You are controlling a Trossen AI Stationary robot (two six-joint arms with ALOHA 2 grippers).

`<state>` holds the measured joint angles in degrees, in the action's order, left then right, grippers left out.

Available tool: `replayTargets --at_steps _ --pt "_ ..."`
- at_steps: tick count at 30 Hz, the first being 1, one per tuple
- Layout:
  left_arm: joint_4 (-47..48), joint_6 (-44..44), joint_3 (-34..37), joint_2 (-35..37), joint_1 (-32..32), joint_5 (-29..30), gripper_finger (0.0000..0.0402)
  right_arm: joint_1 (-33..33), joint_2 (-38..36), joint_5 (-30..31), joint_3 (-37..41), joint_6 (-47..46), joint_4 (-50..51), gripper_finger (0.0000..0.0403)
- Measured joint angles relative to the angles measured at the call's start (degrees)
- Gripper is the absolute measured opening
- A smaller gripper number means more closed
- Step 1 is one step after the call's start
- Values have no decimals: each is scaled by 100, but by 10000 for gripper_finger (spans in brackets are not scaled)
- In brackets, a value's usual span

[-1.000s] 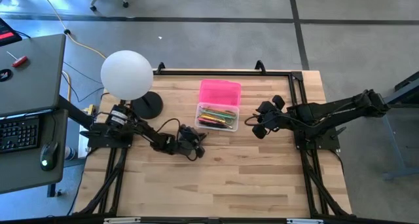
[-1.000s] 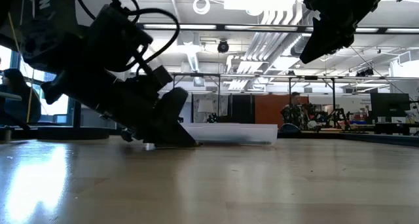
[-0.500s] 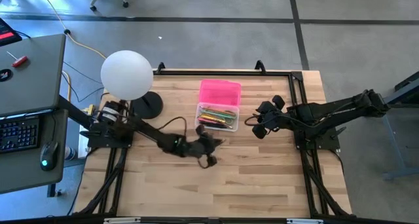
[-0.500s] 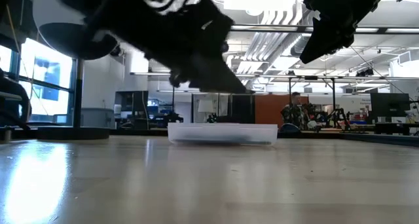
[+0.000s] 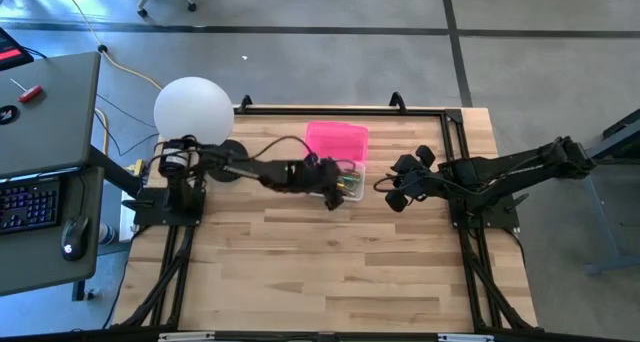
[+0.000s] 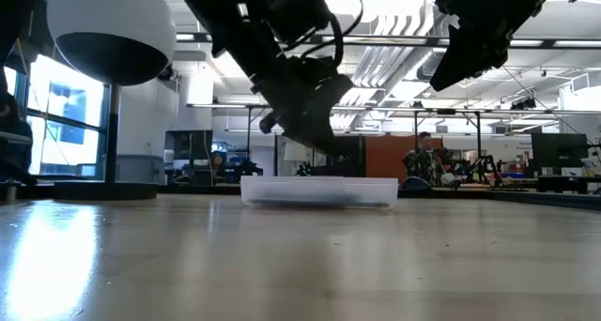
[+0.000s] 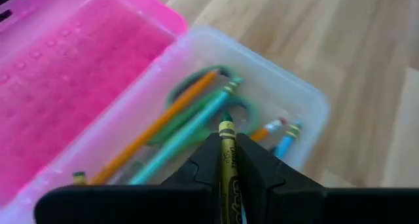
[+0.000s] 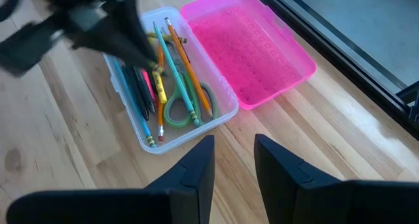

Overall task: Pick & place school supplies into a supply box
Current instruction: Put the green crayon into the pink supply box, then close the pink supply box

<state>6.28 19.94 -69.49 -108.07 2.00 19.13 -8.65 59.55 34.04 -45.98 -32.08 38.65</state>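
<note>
The clear supply box (image 5: 333,179) stands on the table with its pink lid (image 5: 336,140) folded open on the far side. Inside lie several pencils and pens and the green-handled scissors (image 7: 196,99), which also show in the right wrist view (image 8: 180,109). My left gripper (image 5: 335,189) hangs over the box's near right part, shut on a yellow crayon (image 7: 226,155). My right gripper (image 5: 395,189) hangs open and empty in the air to the right of the box; it also shows in its own wrist view (image 8: 234,149). My left gripper pinches the yellow crayon between its two fingers (image 7: 258,168), and the crayon lies along them. Its free end (image 7: 226,127) sticks out past the fingertips. The fingers slant down from the table's left over the box. The crayon is clear of the box's contents.
A lamp with a white globe (image 5: 194,113) and a dark round base (image 5: 228,160) stands at the table's far left. A black frame rail (image 5: 455,142) runs along the table's right side. Bare wood lies between the box and the near edge.
My left gripper has risen from the table left of the box and gone right and toward the far edge. It now hangs over the open box, still shut on the yellow crayon. My right gripper has kept still.
</note>
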Motion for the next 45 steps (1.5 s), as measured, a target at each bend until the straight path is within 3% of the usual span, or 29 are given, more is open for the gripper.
replayTargets --at_steps 6,22,33,39,42,45 --pt "25 154 11 -114 389 -386 75 -2 0 2 0 0 2 87" --pt "33 136 2 -181 400 -441 78 -1 0 2 0 -139 0 87" --pt "22 -9 2 -181 403 -130 161 0 0 2 0 -151 -14 87" --pt "33 -158 -116 61 403 -156 170 -2 114 280 2 -74 -72 87" --pt "344 -217 -411 198 403 -162 170 2 216 961 340 211 -869 87" --pt "862 -305 -826 317 403 -163 170 112 271 725 1062 933 -2440 87"
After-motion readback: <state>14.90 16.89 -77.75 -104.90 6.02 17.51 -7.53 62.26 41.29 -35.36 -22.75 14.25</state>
